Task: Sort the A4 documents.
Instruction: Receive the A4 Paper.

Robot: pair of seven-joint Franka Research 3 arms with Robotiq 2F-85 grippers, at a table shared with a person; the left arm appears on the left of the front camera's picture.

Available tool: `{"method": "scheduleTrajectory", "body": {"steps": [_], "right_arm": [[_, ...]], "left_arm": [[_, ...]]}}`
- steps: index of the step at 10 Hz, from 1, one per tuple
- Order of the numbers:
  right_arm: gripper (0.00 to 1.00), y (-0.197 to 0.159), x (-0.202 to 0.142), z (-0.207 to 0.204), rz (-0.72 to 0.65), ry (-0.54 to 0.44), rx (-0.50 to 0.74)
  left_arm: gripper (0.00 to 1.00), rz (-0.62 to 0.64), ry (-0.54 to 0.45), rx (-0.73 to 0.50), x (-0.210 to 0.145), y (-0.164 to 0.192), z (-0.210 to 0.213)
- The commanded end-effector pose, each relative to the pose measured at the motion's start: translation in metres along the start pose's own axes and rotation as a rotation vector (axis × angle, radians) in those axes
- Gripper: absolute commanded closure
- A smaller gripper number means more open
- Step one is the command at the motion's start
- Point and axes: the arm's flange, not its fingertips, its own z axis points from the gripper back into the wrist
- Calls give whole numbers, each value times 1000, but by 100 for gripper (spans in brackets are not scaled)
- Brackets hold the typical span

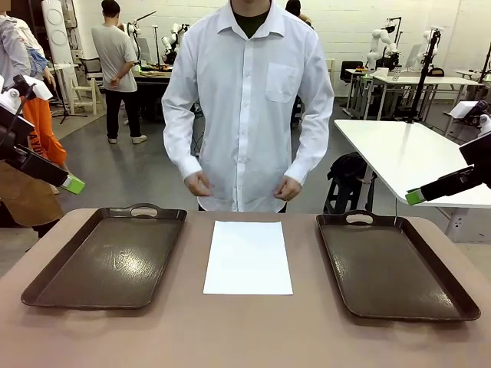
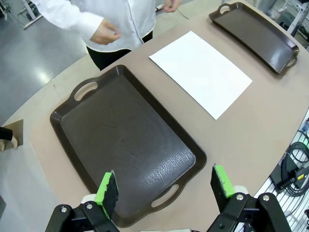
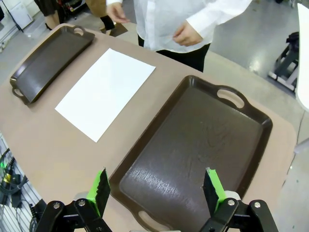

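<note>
A white paper sheet [image 1: 248,257] lies flat on the bench [image 1: 245,341], between two dark trays and touching neither. It is well apart from both pairs of fingers. The left fingers [image 2: 107,189] are spread wide with nothing between them, raised over the near handle end of the left tray [image 2: 125,145]. From there the paper sheet lies ahead, past the tray's long edge, off toward the right-hand finger's side. The right fingers [image 3: 100,189] are also spread and empty, raised over the near end of the right tray [image 3: 193,150], with the paper sheet ahead toward the left-hand finger's side. A person [image 1: 249,100] stands at the bench's far edge, beyond the paper sheet, hands empty.
</note>
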Motion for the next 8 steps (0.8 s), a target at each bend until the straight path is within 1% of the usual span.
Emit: {"method": "scheduleTrajectory", "body": {"steps": [1,8], "right_arm": [[0,0,0,-1,-1,-2,6],[0,0,0,-1,-1,-2,6]], "left_arm": [[0,-1,-6,0,0,0,2],[0,-1,-6,0,0,0,2]]}}
